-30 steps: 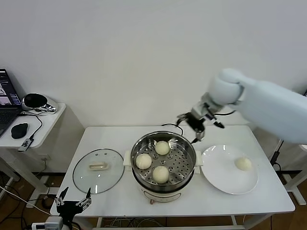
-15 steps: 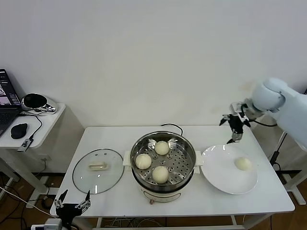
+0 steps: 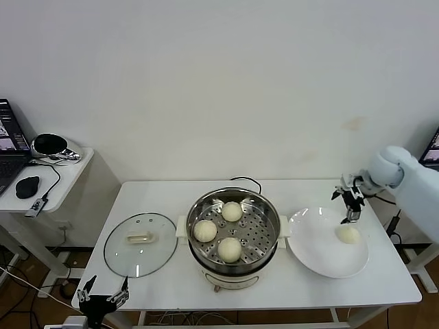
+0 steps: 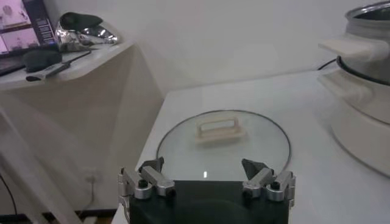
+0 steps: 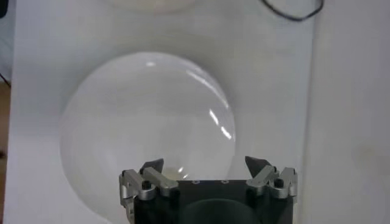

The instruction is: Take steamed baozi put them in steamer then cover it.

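R gripper (image 3: 352, 203) hangs over the far rim of the white plate (image 3: 315, 253) near the tabletop's right edge, jaws spread wide w/ nothing between them; wrist view shows the same, fingers (image 5: 149, 176) apart above the bare plate (image 5: 122, 122). One steamed baozi (image 3: 348, 234) sits on the plate's right side, just below and apart from that gripper. Three more baozi (image 3: 229, 249) lie on the perforated tray inside the steamer (image 3: 264, 205), which stands mid-tabletop toward the front edge, its black cord (image 3: 248, 180) trailing off toward the back edge. Steamer is uncovered. The cover (image 3: 116, 257) lies flat on the tabletop's left side near the front-left corner, handle up, just beside the steamer but not touching it. L gripper (image 3: 103, 295) is parked above tabletop height, just off the front-left corner of the table, jaws fully apart & empty; its wrist view looks across the cover (image 4: 223, 144) w/ the steamer's side (image 4: 365, 91) beyond. A side table (image 3: 65, 181) w/ a mouse (image 3: 27, 186) stands off to the left.
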